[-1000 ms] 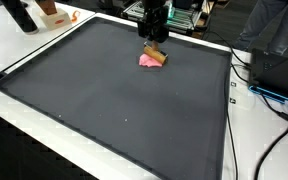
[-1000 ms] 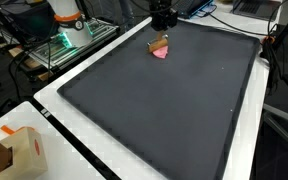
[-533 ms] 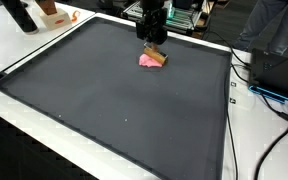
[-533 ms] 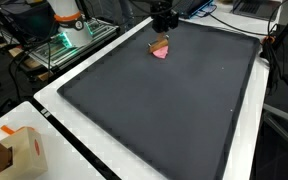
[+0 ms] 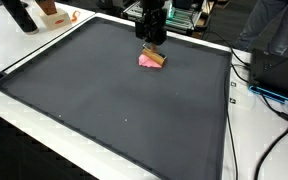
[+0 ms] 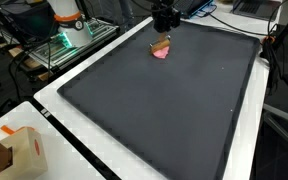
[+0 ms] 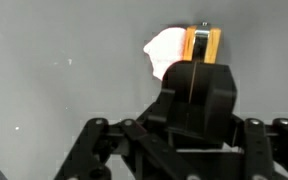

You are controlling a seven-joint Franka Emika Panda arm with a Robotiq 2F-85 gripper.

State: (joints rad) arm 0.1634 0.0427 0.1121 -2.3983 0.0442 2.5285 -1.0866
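Wooden block, orange-ish with a bit of metal on top, is held by the gripper at the black mat close to the mat's far edge. It's touching a small pink piece (which looks almost white in the wrist view), and the pair show up together in both exterior views. The fingers are about half open, with the block held between them. From the wrist view they cover the near end of the block. The mat takes up most of the white bench, and a cardboard box sits on the bench at a near corner, well apart.
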